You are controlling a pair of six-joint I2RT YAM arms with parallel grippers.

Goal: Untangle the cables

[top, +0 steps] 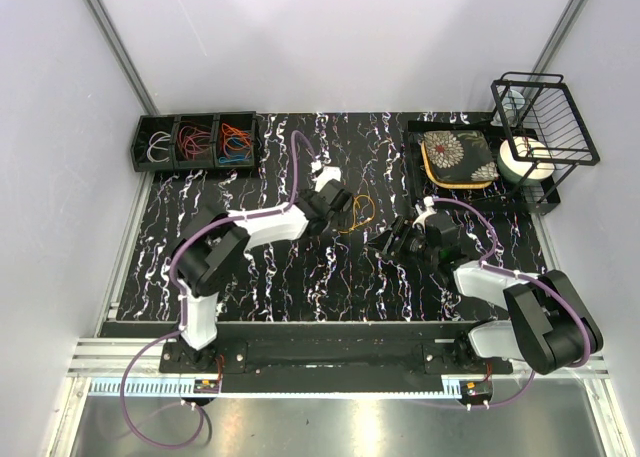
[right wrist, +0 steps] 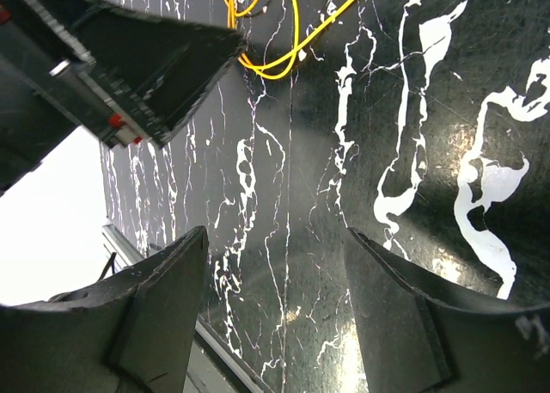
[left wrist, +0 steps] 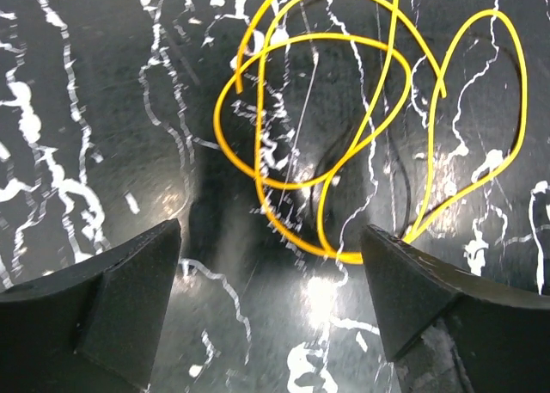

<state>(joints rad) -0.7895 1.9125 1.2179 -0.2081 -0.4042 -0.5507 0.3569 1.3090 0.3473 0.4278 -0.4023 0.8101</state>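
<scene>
A tangle of thin yellow cable loops (top: 358,212) lies flat on the black marbled table, mid-table. In the left wrist view the loops (left wrist: 344,135) overlap one another just beyond my left gripper (left wrist: 271,238), which is open with nothing between its jaws. One strand runs right past the tip of its right finger (left wrist: 404,273). My left gripper (top: 335,205) sits at the loops' left edge. My right gripper (top: 392,239) hovers open to the lower right of them. In the right wrist view the cable (right wrist: 275,32) lies well beyond the right gripper (right wrist: 275,238).
A black three-compartment bin (top: 140,137) at the back left holds whitish-grey (top: 158,149), red (top: 193,140) and blue (top: 236,142) cable bundles. At the back right stand a black tray (top: 412,167) with a floral pad (top: 458,157), a wire rack (top: 545,122) and a white roll (top: 525,160).
</scene>
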